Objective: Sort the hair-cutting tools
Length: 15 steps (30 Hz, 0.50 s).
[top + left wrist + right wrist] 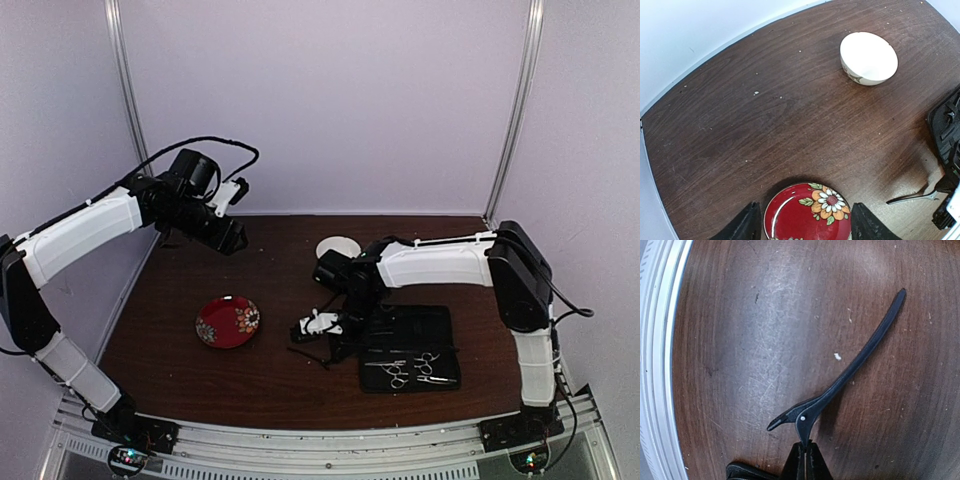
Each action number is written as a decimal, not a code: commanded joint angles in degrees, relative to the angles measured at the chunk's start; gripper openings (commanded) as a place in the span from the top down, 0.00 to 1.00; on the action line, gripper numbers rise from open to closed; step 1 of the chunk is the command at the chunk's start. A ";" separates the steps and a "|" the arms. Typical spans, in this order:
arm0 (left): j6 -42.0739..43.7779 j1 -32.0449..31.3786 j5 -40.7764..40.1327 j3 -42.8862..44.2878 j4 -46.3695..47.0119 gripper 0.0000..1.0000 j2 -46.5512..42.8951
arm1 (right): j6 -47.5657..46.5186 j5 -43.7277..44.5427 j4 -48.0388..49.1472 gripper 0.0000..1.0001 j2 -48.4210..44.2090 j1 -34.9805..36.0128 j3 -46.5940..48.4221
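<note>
A thin black stick-like clip point(855, 365) lies along the wood, and my right gripper point(804, 450) is shut on its short rear tab. From above, this gripper point(328, 352) and the clip point(306, 353) sit just left of the flat black case point(440, 325). Two silver scissors point(398, 372) point(432, 368) lie side by side on the case's near part. My left gripper point(805, 230) hangs open above the red flowered plate point(810, 215), with the plate showing between its fingers point(742, 227). In the top view the left gripper point(232, 238) is raised at the back left.
A white bowl point(869, 57) stands at the back middle of the table point(180, 300), also visible from above point(338, 247). The red plate point(228, 321) lies left of centre. A white rail point(655, 365) runs along the table's near edge. Purple walls close in the back and sides.
</note>
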 commanded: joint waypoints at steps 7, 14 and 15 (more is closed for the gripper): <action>0.45 0.50 3.79 -0.15 2.02 0.36 -1.89 | 1.03 4.72 -5.18 0.83 4.61 -6.28 9.45; 0.73 0.52 3.80 -0.40 2.03 0.36 -1.95 | 8.93 3.41 -2.44 0.80 -2.34 -5.59 4.12; 0.70 0.55 3.75 -0.41 1.97 0.36 -1.97 | 9.94 3.24 -1.74 0.80 -3.57 -5.15 2.38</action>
